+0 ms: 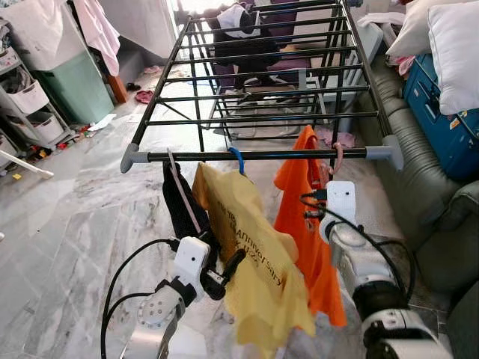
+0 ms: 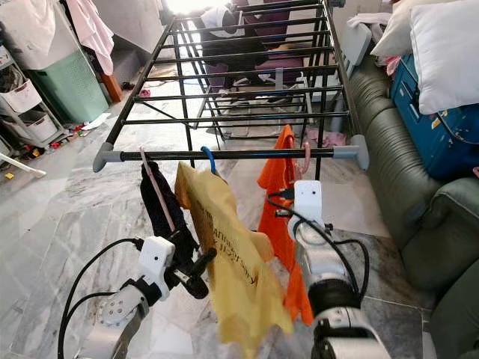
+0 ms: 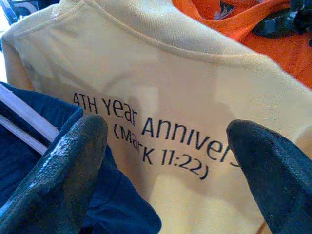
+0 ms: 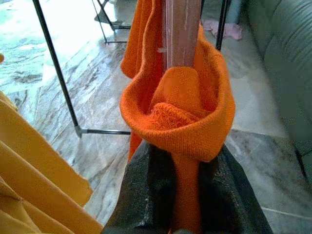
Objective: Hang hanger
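The black drying rack's front bar [image 1: 262,155] carries three hangers. A pink hanger [image 1: 182,191] holds a dark garment [image 1: 177,209] at the left. In the middle, a blue hanger hook [image 1: 238,159] holds a yellow shirt [image 1: 254,254] printed with "Anniversary". To the right, a pink hanger [image 4: 183,29] with an orange shirt [image 1: 298,187] hooks over the bar, and my right gripper [image 4: 187,161] is shut on the shirt's neck around this hanger. My left gripper [image 3: 168,141] stands open, low, facing the yellow shirt's back, one finger [image 3: 68,161] against the dark garment.
A grey-green sofa [image 1: 419,172] runs along the right with white pillows [image 1: 453,37] and a blue box [image 1: 441,112]. A green bin [image 1: 75,82] and shelves [image 1: 30,105] stand at the left. Dark clothes [image 1: 247,30] lie on the rack's far end. Marble floor [image 1: 75,209] lies below.
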`<state>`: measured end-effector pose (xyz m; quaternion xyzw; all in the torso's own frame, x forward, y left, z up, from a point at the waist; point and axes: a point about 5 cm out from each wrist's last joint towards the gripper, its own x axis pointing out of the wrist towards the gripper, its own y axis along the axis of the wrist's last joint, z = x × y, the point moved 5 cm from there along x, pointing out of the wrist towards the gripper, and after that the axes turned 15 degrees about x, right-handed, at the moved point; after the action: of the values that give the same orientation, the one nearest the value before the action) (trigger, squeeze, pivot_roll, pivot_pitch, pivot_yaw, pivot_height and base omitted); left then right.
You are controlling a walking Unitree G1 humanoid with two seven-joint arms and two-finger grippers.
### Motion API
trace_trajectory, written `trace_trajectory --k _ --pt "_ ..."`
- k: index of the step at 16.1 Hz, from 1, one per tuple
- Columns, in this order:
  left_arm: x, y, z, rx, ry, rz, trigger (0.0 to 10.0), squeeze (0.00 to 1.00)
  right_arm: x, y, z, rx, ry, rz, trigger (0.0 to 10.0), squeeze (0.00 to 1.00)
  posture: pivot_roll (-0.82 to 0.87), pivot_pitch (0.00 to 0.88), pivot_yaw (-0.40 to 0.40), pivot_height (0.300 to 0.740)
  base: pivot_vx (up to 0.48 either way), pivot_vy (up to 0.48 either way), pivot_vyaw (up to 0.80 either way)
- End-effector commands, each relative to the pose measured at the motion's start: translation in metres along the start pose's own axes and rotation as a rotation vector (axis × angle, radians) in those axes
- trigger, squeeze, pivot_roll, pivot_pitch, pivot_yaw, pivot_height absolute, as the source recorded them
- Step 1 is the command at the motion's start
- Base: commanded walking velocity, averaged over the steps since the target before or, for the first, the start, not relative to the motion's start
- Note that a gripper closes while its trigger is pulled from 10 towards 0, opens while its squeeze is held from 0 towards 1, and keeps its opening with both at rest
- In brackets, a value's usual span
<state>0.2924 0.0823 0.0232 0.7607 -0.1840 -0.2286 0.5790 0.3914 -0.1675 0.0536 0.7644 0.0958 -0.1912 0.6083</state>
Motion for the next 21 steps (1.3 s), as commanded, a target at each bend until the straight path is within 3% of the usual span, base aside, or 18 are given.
trace_trajectory --k 1,4,5,10,13,19,21 --pt "-0.003 -0.001 -0.004 0.007 0.009 -0.012 10.0 0.00 0.002 -0.003 -0.004 0.018 0.007 -0.030 10.0 0.00 -0.16 0.000 0.116 0.740 0.000 0.000 0.00" --pt "-0.002 -0.001 -0.003 0.010 0.008 -0.013 10.0 0.00 0.002 -0.012 -0.008 0.009 0.022 -0.066 10.0 0.02 -0.15 0.000 0.109 0.740 0.000 0.000 0.00" --pt "-0.002 -0.001 -0.003 0.010 0.011 -0.015 10.0 0.00 0.001 -0.016 -0.007 0.007 0.019 -0.073 10.0 1.00 -0.15 0.000 0.107 0.740 0.000 0.000 0.00" --pt "-0.002 -0.006 -0.004 0.008 0.015 -0.027 10.0 0.00 -0.003 -0.019 -0.004 -0.015 0.017 -0.050 10.0 1.00 -0.15 0.000 0.110 0.740 0.000 0.000 0.00" --pt "-0.002 -0.008 -0.007 0.013 0.021 -0.033 10.0 0.00 -0.014 -0.006 0.001 -0.110 -0.005 0.077 10.0 1.00 -0.16 0.000 0.118 0.740 0.000 0.000 0.00" --pt "0.000 -0.008 -0.009 0.024 0.033 -0.032 10.0 0.00 -0.028 -0.006 0.007 -0.197 -0.008 0.189 10.0 1.00 -0.16 0.000 0.125 0.740 0.000 0.000 0.00" --pt "0.000 -0.008 -0.013 0.034 0.059 -0.039 10.0 0.00 -0.033 -0.013 0.011 -0.288 0.002 0.225 10.0 1.00 -0.17 0.000 0.124 0.740 0.000 0.000 0.00"
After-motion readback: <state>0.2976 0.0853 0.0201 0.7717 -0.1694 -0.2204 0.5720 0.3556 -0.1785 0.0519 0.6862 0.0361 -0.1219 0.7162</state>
